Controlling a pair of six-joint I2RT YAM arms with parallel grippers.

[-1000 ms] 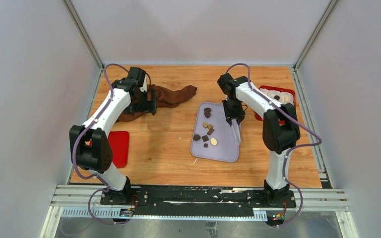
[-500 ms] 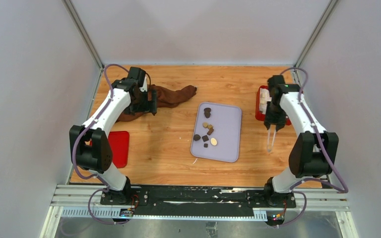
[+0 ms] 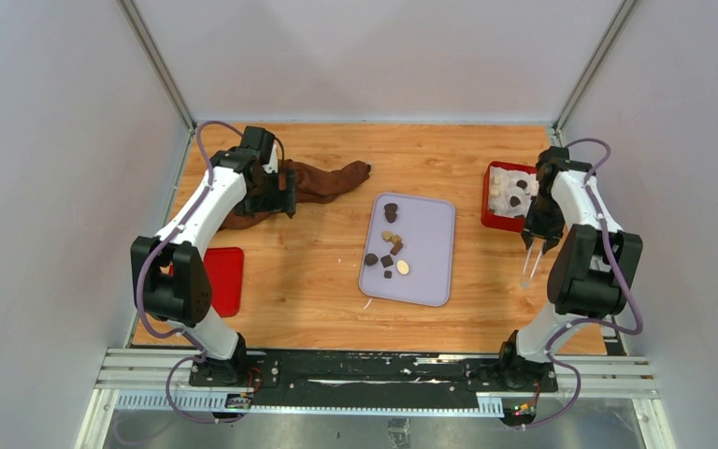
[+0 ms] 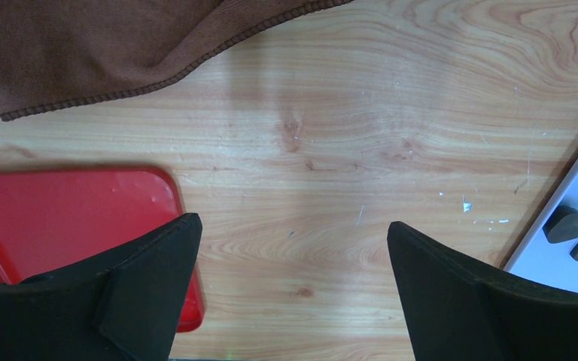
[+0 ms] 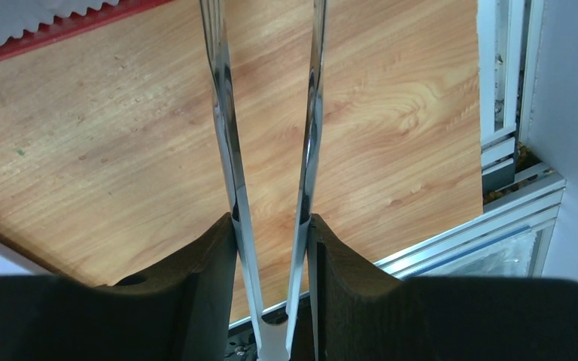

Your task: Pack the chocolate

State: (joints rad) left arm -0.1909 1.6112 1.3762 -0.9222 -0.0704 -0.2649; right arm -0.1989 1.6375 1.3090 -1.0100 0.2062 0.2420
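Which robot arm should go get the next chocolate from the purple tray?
Right, probably. The right gripper is shut on the metal tongs, near the red box. The left gripper is open, holds nothing, and sits by the brown cloth.

Plain grey walls (image 3: pixel 56 140) enclose a wooden table (image 3: pixel 308 281), with metal rails (image 3: pixel 140 376) along its near edge.

Brown cloth (image 3: pixel 327 182) (crumpled), red tray (image 3: pixel 227 281)

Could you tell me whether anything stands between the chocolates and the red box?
Nothing visible does: only table lies between the chocolates and the red box; the right gripper holds tongs beside it.
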